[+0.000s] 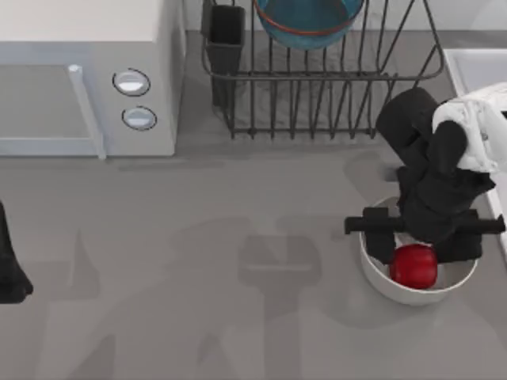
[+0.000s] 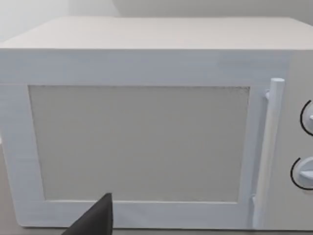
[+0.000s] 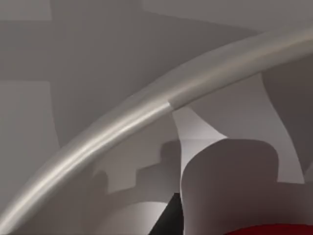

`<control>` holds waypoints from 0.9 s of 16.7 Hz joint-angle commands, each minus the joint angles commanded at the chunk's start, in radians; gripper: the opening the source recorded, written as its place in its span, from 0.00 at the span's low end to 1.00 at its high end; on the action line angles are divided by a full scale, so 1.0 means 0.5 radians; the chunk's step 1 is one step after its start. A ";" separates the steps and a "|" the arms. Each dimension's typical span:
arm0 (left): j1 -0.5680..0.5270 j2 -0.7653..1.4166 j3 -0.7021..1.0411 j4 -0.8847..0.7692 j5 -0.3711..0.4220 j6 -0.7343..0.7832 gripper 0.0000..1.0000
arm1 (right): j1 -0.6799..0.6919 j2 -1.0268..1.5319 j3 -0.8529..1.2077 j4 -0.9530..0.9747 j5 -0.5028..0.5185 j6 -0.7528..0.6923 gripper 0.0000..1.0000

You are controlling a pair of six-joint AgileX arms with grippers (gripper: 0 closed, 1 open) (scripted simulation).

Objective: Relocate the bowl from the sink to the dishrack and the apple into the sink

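The round teal-blue bowl [image 1: 307,20] w/ the thin orange-red band sits in the big dark grey wire dishrack [image 1: 333,87] at the back of the grey tabletop [image 1: 198,261], next to the rack's black cutlery cup [image 1: 226,39]. The small shiny red apple [image 1: 413,265] is inside a plain white bowl [image 1: 379,273] on the right side, just beside the pale grey-white sink [image 1: 475,67]. The right pincer [image 1: 424,255] is down in the white bowl, w/ a dark finger on each side of the apple; can't tell if it's squeezing it. In the right wrist view, the apple [image 3: 274,230] peeks up under the white bowl's rim [image 3: 146,115]. The left pincer [image 1: 9,273] is parked at the left edge, can't tell if it's wide or narrow. It faces the white microwave [image 2: 146,137].
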 joint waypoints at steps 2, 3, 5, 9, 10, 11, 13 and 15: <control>0.000 0.000 0.000 0.000 0.000 0.000 1.00 | 0.000 0.000 0.000 0.000 0.000 0.000 0.32; 0.000 0.000 0.000 0.000 0.000 0.000 1.00 | 0.000 0.000 0.000 0.000 0.000 0.000 0.25; 0.000 0.000 0.000 0.000 0.000 0.000 1.00 | 0.000 0.000 0.000 0.000 0.000 0.000 0.10; 0.000 0.000 0.000 0.000 0.000 0.000 1.00 | 0.000 0.000 0.000 0.000 0.000 0.000 0.00; 0.000 0.000 0.000 0.000 0.000 0.000 1.00 | 0.000 0.000 0.000 0.000 0.000 0.000 0.00; 0.000 0.000 0.000 0.000 0.000 0.000 1.00 | 0.000 0.000 0.000 0.000 0.000 0.000 0.00; 0.000 0.000 0.000 0.000 0.000 0.000 1.00 | 0.000 0.000 0.000 0.000 0.000 0.000 0.00; 0.000 0.000 0.000 0.000 0.000 0.000 1.00 | -0.002 -0.149 0.068 -0.089 0.006 0.009 0.00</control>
